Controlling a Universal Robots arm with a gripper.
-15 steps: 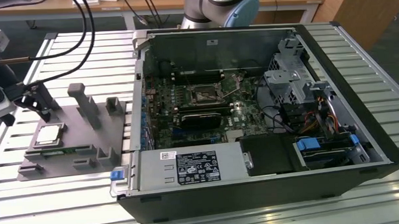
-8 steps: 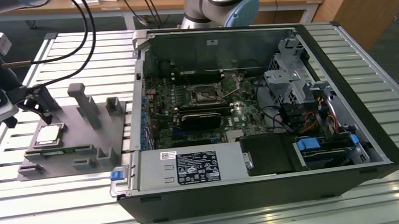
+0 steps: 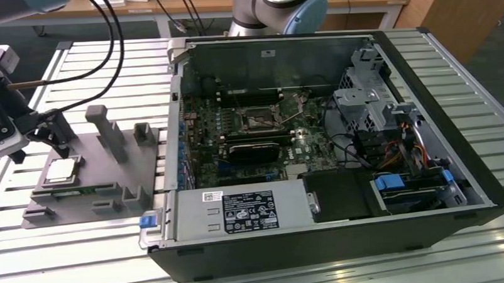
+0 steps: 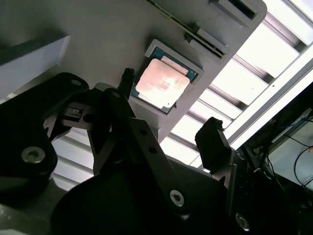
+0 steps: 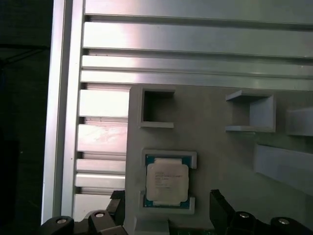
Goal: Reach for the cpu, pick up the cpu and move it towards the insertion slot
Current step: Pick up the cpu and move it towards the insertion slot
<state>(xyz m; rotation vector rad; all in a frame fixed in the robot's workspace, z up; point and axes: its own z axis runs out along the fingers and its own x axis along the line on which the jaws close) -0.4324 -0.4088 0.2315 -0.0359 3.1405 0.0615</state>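
Hovering over silvery square cpu (image 5: 167,182): black gripper (image 5: 167,197), fingers spread apart, empty. Dark silvery-framed insertion slot (image 3: 257,119) at cpu's three o'clock, exterior view.

The cpu (image 3: 60,171) lies in a recess of the fixture plate (image 3: 94,191) on the surface (image 3: 72,261), at the exterior view's left. My end effector (image 3: 41,152) hangs just above it. The insertion slot (image 3: 257,118) sits inside the computer case (image 3: 340,248), well apart to the right.

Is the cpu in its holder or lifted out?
In: the cpu lies flat in a recess of the grey fixture; the gripper is open, apart from it.
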